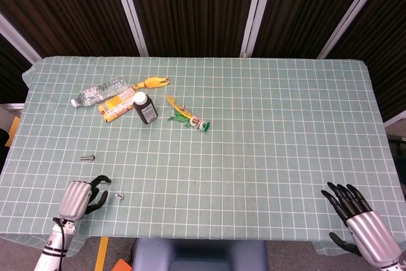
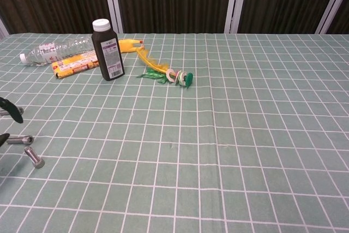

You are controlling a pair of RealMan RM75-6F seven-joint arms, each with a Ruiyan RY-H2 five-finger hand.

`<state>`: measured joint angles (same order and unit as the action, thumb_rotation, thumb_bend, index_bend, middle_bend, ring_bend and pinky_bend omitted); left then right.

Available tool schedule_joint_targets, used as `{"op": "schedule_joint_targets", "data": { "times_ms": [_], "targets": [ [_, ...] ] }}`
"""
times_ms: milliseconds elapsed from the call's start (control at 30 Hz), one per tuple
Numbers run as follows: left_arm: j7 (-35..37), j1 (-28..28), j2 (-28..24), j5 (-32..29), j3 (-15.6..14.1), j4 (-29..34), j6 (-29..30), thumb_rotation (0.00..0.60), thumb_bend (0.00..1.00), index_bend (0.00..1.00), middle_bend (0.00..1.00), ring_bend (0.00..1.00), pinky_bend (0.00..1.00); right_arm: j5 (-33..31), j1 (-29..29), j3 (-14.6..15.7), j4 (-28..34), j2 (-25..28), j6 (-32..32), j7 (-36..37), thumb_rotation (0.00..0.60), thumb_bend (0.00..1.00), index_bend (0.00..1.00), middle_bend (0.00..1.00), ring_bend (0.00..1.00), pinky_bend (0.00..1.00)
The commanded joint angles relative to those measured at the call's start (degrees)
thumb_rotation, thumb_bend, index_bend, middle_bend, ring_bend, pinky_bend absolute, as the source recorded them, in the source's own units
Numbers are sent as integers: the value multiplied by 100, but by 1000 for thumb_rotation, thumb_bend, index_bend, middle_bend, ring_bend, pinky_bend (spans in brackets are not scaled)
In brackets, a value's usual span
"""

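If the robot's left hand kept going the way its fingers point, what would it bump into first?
Probably the small bolt lying just past the left hand's fingertips on the checked tablecloth. In the chest view a second bolt lies close by too, so depth makes it a guess.

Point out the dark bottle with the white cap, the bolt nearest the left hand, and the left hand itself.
dark bottle (image 2: 110, 53), chest view, on its label.
bolt (image 2: 34, 157), chest view, on its shank, nearest the left hand.
left hand (image 1: 80, 197), head view, on the back of the hand.
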<state>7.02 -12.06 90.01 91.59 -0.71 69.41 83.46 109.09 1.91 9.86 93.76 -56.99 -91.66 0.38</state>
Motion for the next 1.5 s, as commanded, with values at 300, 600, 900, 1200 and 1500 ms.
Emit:
{"op": "schedule_joint_targets", "data": {
  "times_ms": [300, 600, 900, 1200, 1500],
  "targets": [
    [362, -65, 307, -554, 130, -1036, -703, 600, 451, 429, 1000, 1000, 1000, -8, -13, -1, 18, -27, 59, -56, 600, 309, 0, 0, 0, 0],
    [305, -183, 692, -627, 196, -1665, -892, 600, 451, 441, 1000, 1000, 1000, -26, -22, -6, 30, -29, 86, -81, 600, 309, 0, 0, 0, 0],
    [399, -231, 868, -707, 258, -1997, -981, 600, 452, 453, 1000, 1000, 1000, -40, -16, -16, 35, -40, 79, -97, 600, 309, 0, 0, 0, 0],
    [445, -255, 911, -734, 278, -2079, -1012, 600, 452, 487, 1000, 1000, 1000, -53, -18, -19, 45, -40, 88, -109, 600, 309, 0, 0, 0, 0],
    [431, -286, 898, -753, 288, -2059, -1056, 600, 451, 511, 1000, 1000, 1000, -61, -19, -25, 47, -48, 96, -124, 600, 309, 0, 0, 0, 0]
  ]
}}
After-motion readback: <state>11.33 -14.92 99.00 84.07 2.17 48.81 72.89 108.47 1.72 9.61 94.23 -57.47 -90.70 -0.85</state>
